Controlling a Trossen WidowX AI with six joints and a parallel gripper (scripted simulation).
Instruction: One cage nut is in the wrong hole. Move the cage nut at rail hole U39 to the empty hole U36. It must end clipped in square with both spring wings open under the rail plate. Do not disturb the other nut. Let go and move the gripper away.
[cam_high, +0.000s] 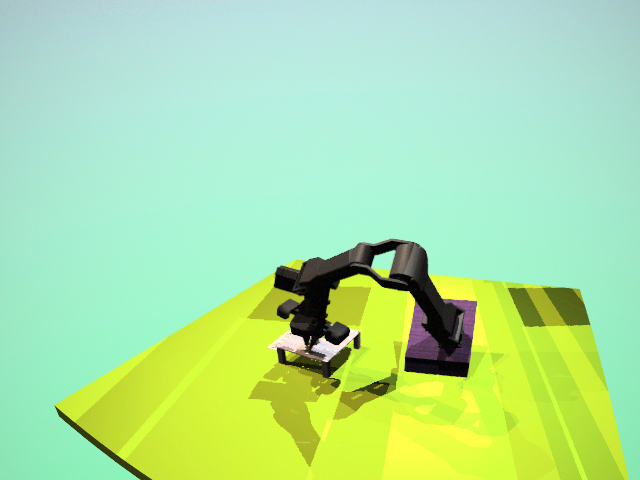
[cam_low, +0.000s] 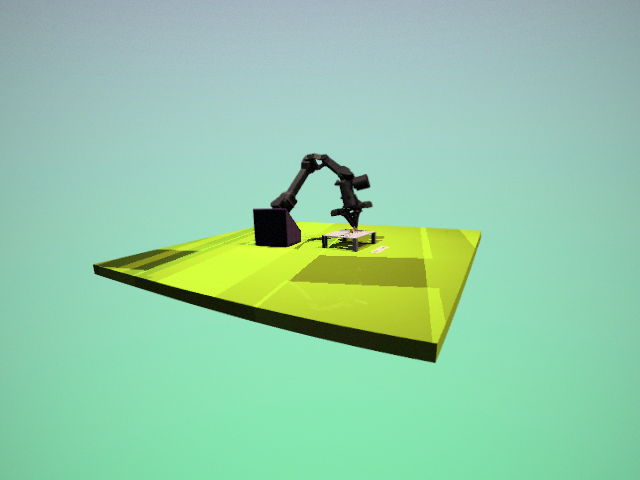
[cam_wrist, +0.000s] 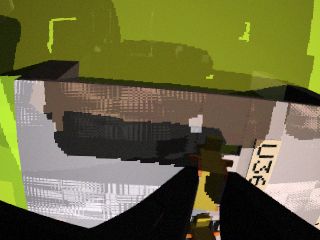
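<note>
My gripper (cam_high: 310, 345) (cam_low: 354, 227) (cam_wrist: 208, 180) points down over the white rail plate (cam_high: 337, 349) (cam_low: 333, 235) (cam_wrist: 100, 170), with its fingers shut on a yellow-brown cage nut (cam_wrist: 209, 189). The nut is between the fingertips, low at the plate, beside the U36 label (cam_wrist: 264, 162). A small dark green opening shows between the nut's far end and that label. Whether the nut touches the plate or sits in the hole cannot be told. Another orange-yellow piece (cam_wrist: 202, 220) shows lower between the fingers; whether it is the other nut is unclear. The spring wings' state under the plate is hidden.
The plate stands on short dark legs (cam_high: 326, 367) (cam_low: 355, 244) on the yellow-green table (cam_high: 206, 413) (cam_low: 232, 273). The arm's purple base block (cam_high: 436, 365) (cam_low: 270, 228) stands beside it. A pale strip (cam_low: 379, 249) lies on the table near the plate. Dark shadows cross the plate.
</note>
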